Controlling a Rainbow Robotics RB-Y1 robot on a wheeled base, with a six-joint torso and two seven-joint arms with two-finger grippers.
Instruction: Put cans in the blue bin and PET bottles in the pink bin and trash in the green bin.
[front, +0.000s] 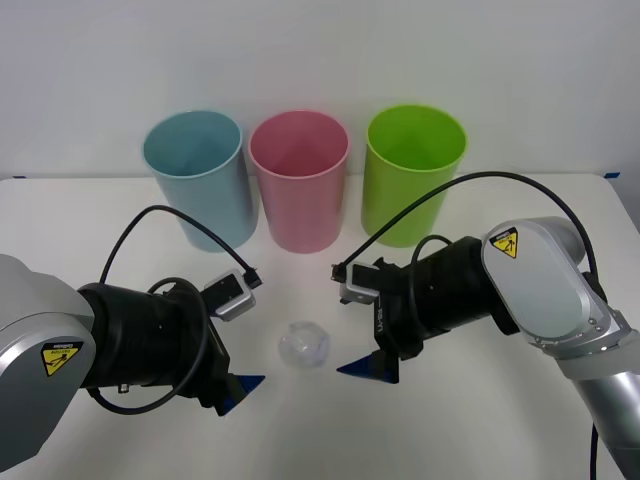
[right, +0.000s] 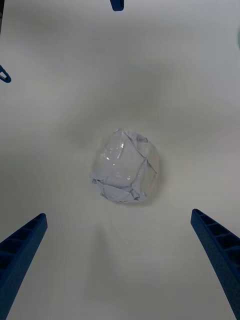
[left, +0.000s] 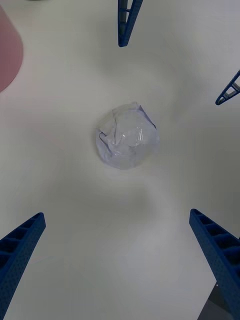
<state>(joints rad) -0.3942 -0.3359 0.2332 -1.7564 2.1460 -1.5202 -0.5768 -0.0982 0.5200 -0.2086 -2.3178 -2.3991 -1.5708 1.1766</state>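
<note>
1. The trash (front: 303, 346), a crumpled ball of clear film, lies alone on the white table (front: 320, 440) at the lower centre of the front view, well in front of the three bins.
2. The left gripper (front: 240, 388) sits just lower left of it and the right gripper (front: 368, 368) just lower right, both aimed inward; either could probably reach it.
3. Both wrist views show blue fingers (right: 22, 245) spread wide at the bottom corners, nothing between them, with the ball ahead.
4. The front view alone shows the row: blue bin (front: 196, 180) upper left, pink bin (front: 299, 180) centre, green bin (front: 412, 172) upper right, where the ball should go.
5. The left wrist view (left: 127, 136) catches the pink bin's edge at its upper left.
</note>
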